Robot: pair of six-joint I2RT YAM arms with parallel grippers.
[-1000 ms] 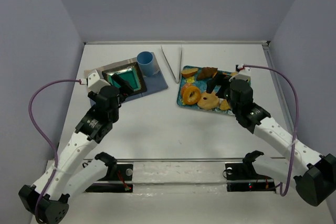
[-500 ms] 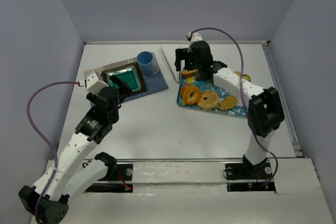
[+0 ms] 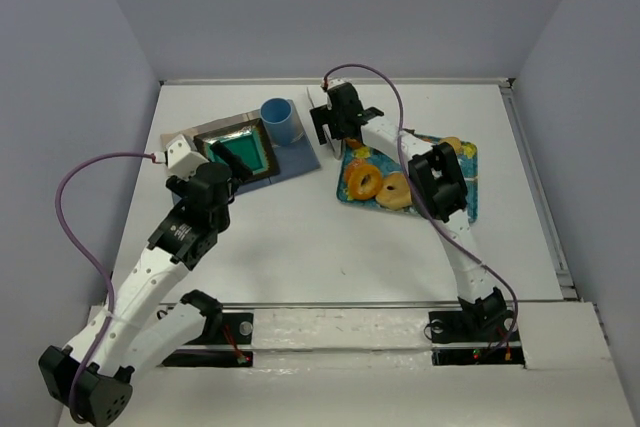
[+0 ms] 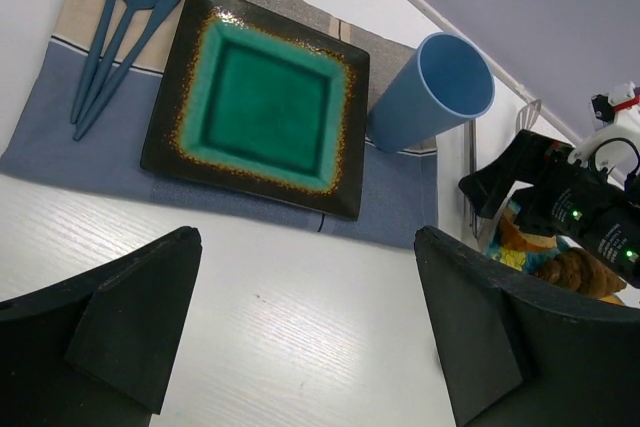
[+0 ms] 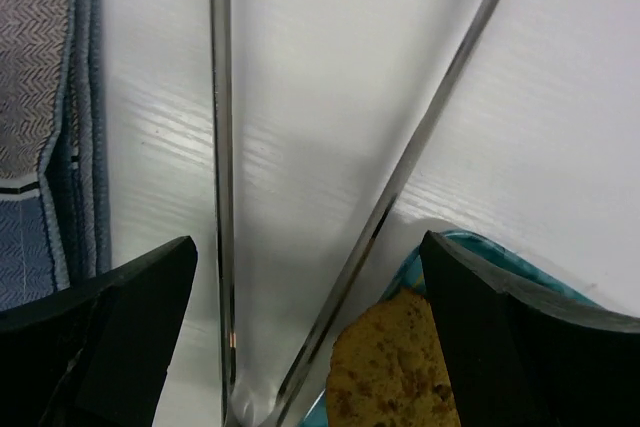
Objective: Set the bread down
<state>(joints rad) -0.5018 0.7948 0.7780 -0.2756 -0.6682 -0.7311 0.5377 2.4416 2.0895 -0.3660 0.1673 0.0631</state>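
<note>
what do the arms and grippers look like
Both arms are white tubular links with black joint housings: left arm, right arm. A purple cable loops along each. The left gripper and right gripper have plain matte black wedge-shaped fingers.

White arm links (image 3: 140,292), black joints (image 3: 200,202), looping purple cables (image 3: 75,237), matte black wedge-shaped fingers (image 4: 120,337)

a white table (image 3: 300,247) with a faint wood grain is enclosed on three sides by plain lavender-grey walls: a back wall (image 3: 340,7), a left wall (image 3: 60,97) and a right wall (image 3: 590,97). a thin pale lip (image 3: 420,80) is seen along the table's far edge, and a narrow strip (image 3: 547,207) along its right side. a glossy white ledge (image 3: 340,322) is set across the near edge. the space is lit evenly, and only soft shadows are cast.
</note>
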